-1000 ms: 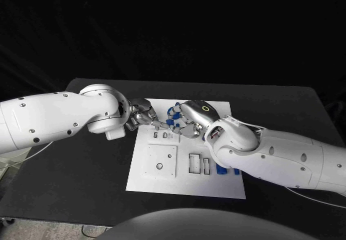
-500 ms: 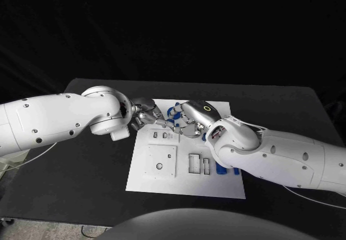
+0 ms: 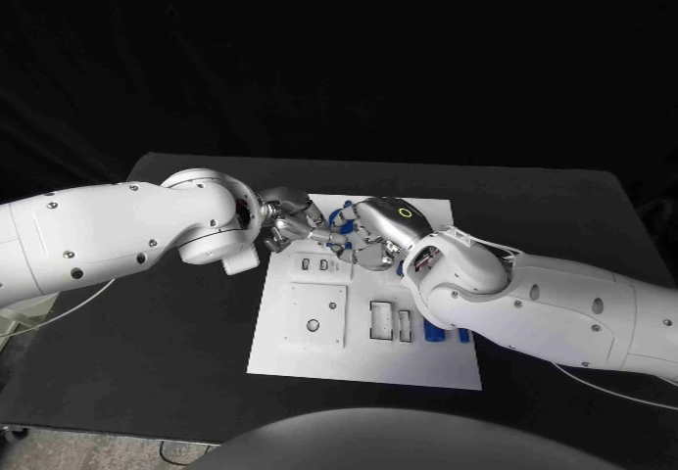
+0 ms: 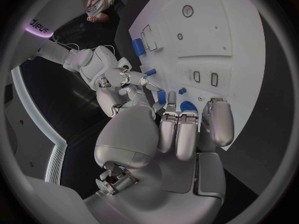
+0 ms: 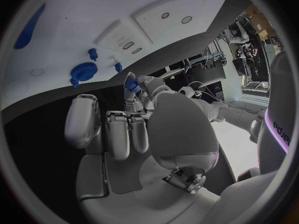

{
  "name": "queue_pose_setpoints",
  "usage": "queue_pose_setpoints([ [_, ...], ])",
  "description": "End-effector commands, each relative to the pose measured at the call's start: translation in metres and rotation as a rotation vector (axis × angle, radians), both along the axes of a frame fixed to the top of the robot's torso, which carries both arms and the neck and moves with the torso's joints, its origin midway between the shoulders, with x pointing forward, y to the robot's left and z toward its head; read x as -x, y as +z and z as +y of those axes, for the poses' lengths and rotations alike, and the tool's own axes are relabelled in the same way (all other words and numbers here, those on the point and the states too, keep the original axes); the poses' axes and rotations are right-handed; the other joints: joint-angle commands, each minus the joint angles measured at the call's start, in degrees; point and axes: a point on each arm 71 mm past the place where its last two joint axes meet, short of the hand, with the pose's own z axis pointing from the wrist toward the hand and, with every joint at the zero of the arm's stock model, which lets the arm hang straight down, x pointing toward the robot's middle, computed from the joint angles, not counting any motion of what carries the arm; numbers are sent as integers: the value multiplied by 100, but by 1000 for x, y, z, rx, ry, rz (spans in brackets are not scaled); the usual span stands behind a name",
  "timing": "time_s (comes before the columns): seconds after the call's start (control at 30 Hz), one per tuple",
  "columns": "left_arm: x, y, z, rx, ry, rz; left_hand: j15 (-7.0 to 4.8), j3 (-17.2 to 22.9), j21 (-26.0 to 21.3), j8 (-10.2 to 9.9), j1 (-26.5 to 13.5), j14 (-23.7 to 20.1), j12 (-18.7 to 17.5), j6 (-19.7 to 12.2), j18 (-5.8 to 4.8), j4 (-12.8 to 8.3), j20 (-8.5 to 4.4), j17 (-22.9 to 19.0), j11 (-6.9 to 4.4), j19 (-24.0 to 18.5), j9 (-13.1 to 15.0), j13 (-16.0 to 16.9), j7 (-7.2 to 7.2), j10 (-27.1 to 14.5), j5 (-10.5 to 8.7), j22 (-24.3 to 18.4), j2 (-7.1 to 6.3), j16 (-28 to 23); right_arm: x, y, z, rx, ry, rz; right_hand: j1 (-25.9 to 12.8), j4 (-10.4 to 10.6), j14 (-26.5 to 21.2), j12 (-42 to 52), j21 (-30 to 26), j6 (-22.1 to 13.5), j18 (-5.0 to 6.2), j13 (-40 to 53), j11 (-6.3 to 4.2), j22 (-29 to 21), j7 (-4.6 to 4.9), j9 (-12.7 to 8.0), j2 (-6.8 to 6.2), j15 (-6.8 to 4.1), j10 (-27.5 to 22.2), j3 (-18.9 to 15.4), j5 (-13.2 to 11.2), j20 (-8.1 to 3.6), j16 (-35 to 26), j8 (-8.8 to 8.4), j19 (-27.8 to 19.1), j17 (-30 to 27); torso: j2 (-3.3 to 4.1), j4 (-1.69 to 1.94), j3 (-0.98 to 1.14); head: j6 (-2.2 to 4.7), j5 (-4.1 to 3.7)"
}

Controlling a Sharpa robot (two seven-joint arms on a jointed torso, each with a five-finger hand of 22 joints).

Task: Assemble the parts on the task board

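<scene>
Fingers of the left hand (image 3: 290, 223) and right hand (image 3: 370, 238) are brought together over the far end of the task board (image 3: 364, 362) in the head view; whether either pinches a part cannot be told there. In the left wrist view, the left hand's fingers (image 4: 177, 134) are held side by side and extended, nothing gripped, above a round blue part (image 4: 187, 106) on the board. In the right wrist view, a small blue part (image 5: 131, 85) is seen pinched at the right hand's own fingertips, while a blue gear (image 5: 81, 71) rests on the board

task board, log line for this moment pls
left hand: empty | right hand: holds small blue part, over task board | blue gear: on board
</scene>
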Motion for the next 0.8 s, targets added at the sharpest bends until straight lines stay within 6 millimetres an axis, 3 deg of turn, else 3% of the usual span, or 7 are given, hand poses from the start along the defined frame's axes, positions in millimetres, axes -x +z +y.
queue_pose_setpoints([
  [0.03,1,1,-4,48,-15,-5,0,78,-15,0,229,613,-33,103,99,-12,-14,1505,-41,-27,-77,1287,-11,315,347,449,105,14,0,0,1,7,4,-1,29,-8,522,22,19,35,12,1505,29,910,-5,229,18,47,591,31,-10,37,28,-22,-1,1066,1,1,4,0,0],
  [0.13,1,0,-4,50,-17,-2,-16,194,-17,80,517,613,-28,270,98,-44,-30,1505,-56,-19,-148,1290,-41,319,1006,471,114,14,0,0,1,5,4,-4,33,-11,522,22,25,35,11,1505,29,911,-4,227,23,48,591,38,-18,38,28,-26,1,1065,1,-5,5,0,-3],
  [0.17,1,0,-4,50,-17,-1,-16,209,-18,100,555,613,-26,301,98,-41,-32,1505,-58,-18,-154,1291,-44,320,1079,474,109,14,0,0,1,5,4,-5,33,-11,522,22,25,35,11,1505,29,911,-4,227,23,48,591,38,-18,38,28,-26,1,1065,1,-5,5,0,-4],
  [0.43,2,-2,-5,50,-20,5,-118,605,-15,611,1234,613,-18,689,93,-142,-114,1505,-180,13,51,1297,-232,330,2208,531,-88,14,0,0,1,4,3,-7,38,-16,521,22,25,37,11,1505,30,911,-4,225,29,49,591,47,-24,40,26,-30,0,1063,5,-3,4,0,-3],
  [0.57,2,-2,-5,50,-19,5,-172,881,-20,990,1414,613,-21,613,88,-75,-167,1505,-229,25,397,1296,-298,334,2557,558,-269,14,0,0,1,6,3,-8,38,-16,521,22,25,37,11,1505,30,911,-4,225,29,49,591,47,-24,40,26,-30,0,1063,2,-3,2,0,-3],
  [0.67,2,-2,-5,51,-19,4,-211,1238,-27,1499,1430,613,-16,427,84,45,-206,1505,-265,40,911,1298,-324,346,2749,592,-444,14,0,0,1,9,4,-7,46,-22,521,22,20,39,12,1505,30,910,-4,223,35,49,591,57,-29,41,24,-33,-2,1060,4,1,2,0,-4],
  [0.8,2,-3,-5,50,-19,5,-214,1682,-34,1974,1314,613,-11,287,86,30,-242,1505,-306,56,1383,1302,-369,353,2851,626,-549,14,0,0,1,18,7,-4,53,-29,520,22,17,42,13,1505,29,909,-5,223,37,50,591,64,-32,42,23,-36,-3,1057,2,-1,3,0,-3],
])
